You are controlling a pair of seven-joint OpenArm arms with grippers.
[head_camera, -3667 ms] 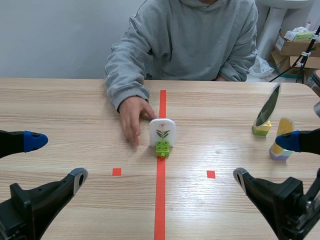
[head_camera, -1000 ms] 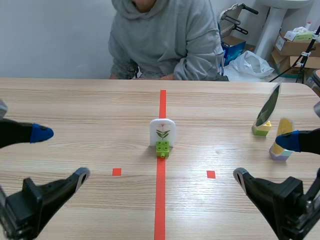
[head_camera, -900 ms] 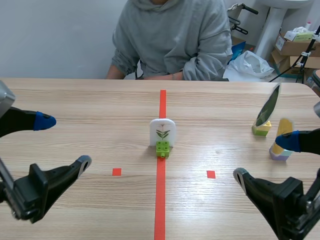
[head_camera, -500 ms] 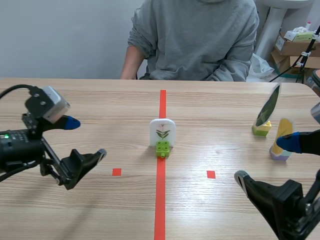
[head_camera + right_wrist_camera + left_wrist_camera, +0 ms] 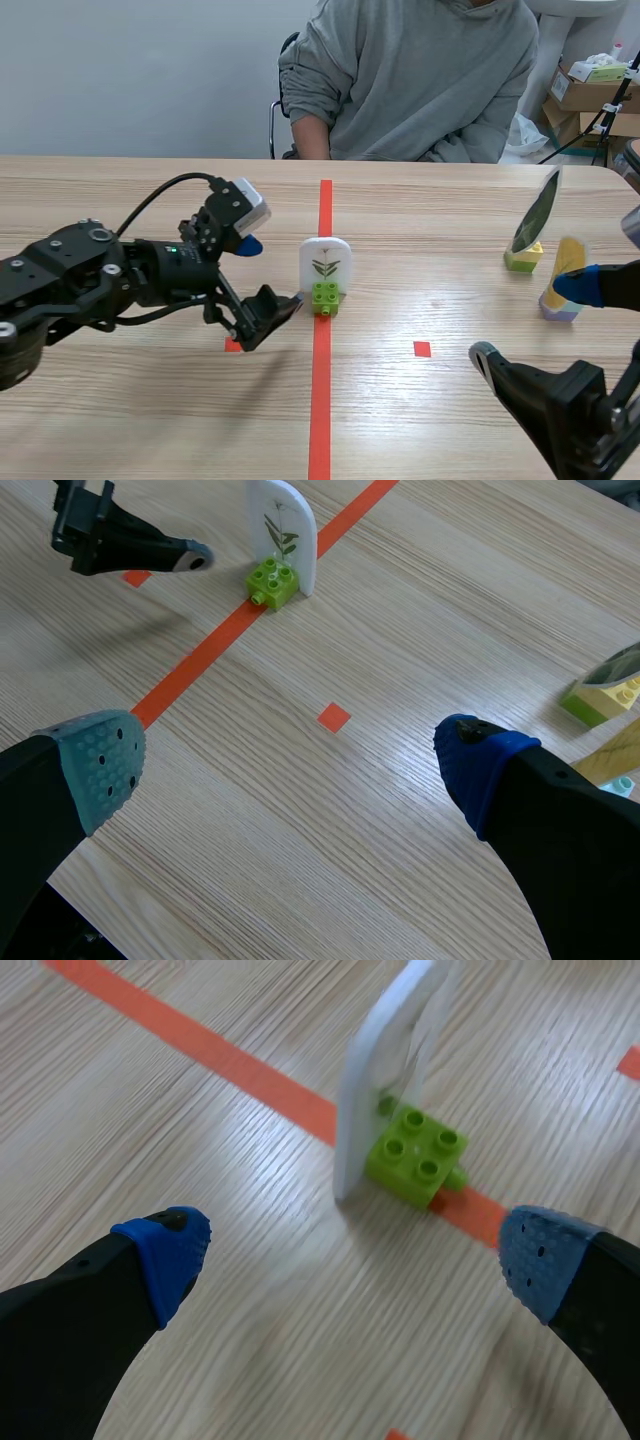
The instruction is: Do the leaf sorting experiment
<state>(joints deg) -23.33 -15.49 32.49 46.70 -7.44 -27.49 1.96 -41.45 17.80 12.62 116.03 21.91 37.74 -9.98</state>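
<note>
Scene, as I see it from the remote station. My left gripper (image 5: pixel 268 275) hangs low over the table (image 5: pixel 130 420), just beside the leaf card (image 5: pixel 325 262). Its blue-padded fingers are spread wide and hold nothing. In the left wrist view the card stands ahead of the gripper, within the span of the two fingers and apart from both. The leaf card is a white, round-topped plate printed with a green sprig. It stands upright on a green brick (image 5: pixel 324 295), which sits on the long orange-red tape line (image 5: pixel 319 400) at mid-table. My right gripper (image 5: pixel 290 763) is low at the near right, fingers likewise parted and empty, well apart from the card. Beyond it, near the table's right edge, stand a grey-green leaf (image 5: pixel 537 212) on a yellow-green base and a yellow leaf (image 5: pixel 568 258) on a lilac base. A person (image 5: pixel 420 80) in a grey hooded top sits across the table.
</note>
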